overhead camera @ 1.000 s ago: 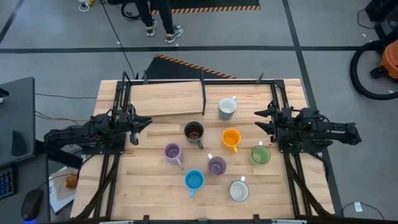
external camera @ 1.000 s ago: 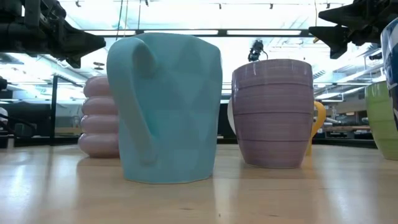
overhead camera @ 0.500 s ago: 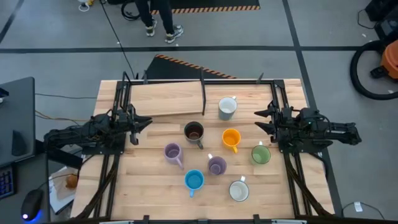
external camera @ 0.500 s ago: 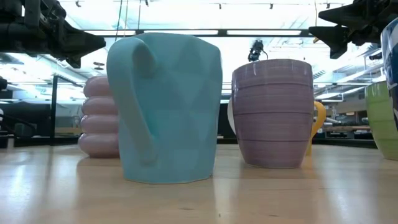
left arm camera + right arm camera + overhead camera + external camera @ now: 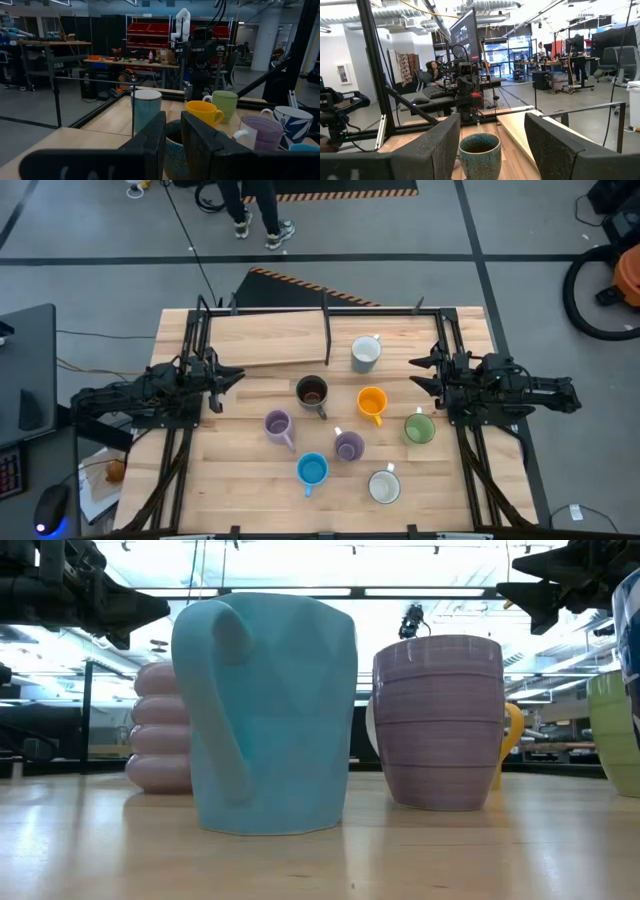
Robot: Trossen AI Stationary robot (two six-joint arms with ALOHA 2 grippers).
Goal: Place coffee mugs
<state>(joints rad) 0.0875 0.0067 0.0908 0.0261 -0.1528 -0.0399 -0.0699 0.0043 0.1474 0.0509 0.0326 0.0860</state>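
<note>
Overhead: eight mugs counted, loosely clustered mid-worktop (image 5: 250, 340); white mug (image 5: 365, 354) farthest back, dark brown mug (image 5: 312, 391), orange mug (image 5: 372, 403), green mug (image 5: 419, 428), ribbed lilac mug (image 5: 277, 425), second lilac mug (image 5: 349, 446), blue mug (image 5: 312, 470), patterned white mug (image 5: 384, 486) nearest the front edge. Left hand (image 5: 228, 376) parked at left side, right hand (image 5: 420, 374) at right side, both raised, neither holding anything.

Table level: blue mug foremost, second lilac mug beside it, ribbed lilac mug behind.

Left wrist: fingers narrowly parted, empty; dark brown mug directly ahead.

Right wrist: fingers spread wide, empty; dark brown mug ahead, well apart.

Step judged: none begun, no mug grasped. Next called for: choosing a mug, descending over its rim or handle, closing.
</note>
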